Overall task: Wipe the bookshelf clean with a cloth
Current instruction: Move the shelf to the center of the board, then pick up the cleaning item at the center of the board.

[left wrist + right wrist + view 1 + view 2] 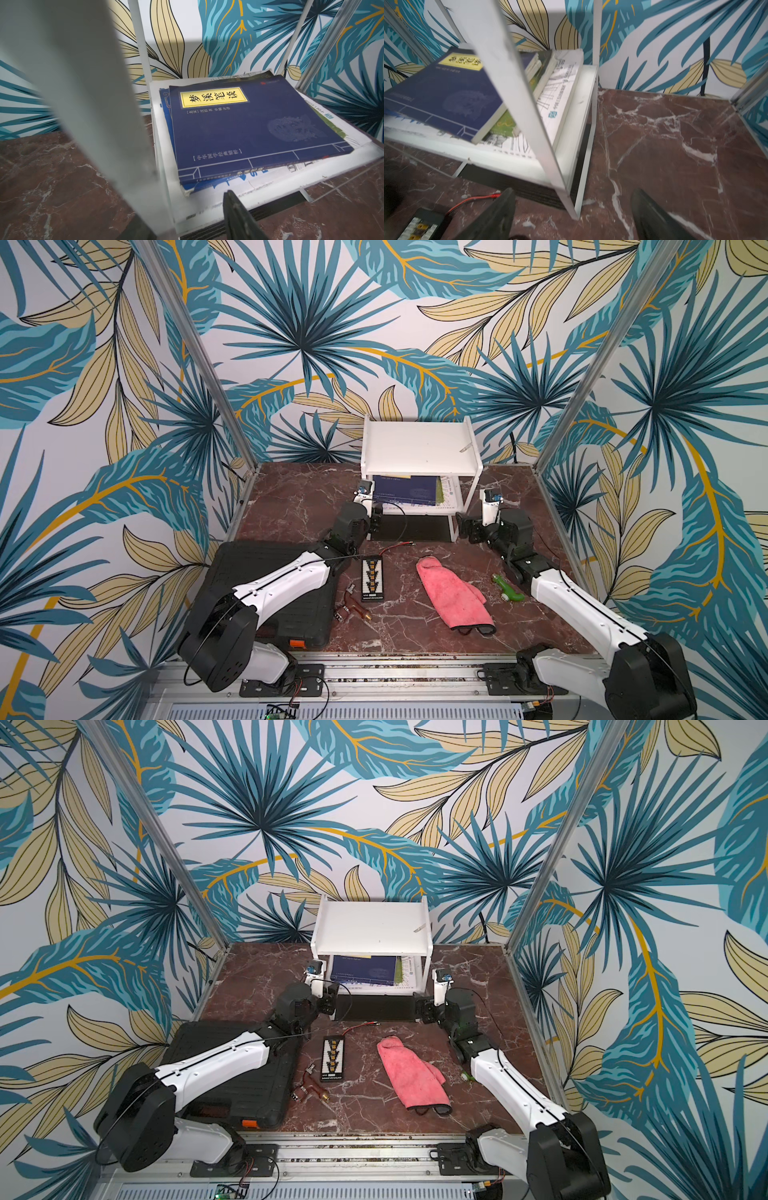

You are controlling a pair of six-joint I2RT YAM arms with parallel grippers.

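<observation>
Cloth (pixel 451 595), pink, is laid flat on the tabletop (pixel 291 497) at lower centre of frame, long axis running upper left to lower right, dark trim lowest. Above it, at the front legs of the bookshelf (pixel 415 443), the left gripper (pixel 376 519) is held partly apart, the right gripper (pixel 466 526) wide apart and judged nearer.

White bookshelf (pixel 415 443) of smooth matt board on thin painted legs, pink cloth (pixel 451 593) — soft, fuzzy pile with a dark trim, tabletop (pixel 299 497) of glossy red-brown marble look, white-veined, black case (pixel 307 614) of ribbed matt plastic, blue book (pixel 249 128) with a slick paper cover, frame posts (pixel 201 352) of brushed metal.
</observation>
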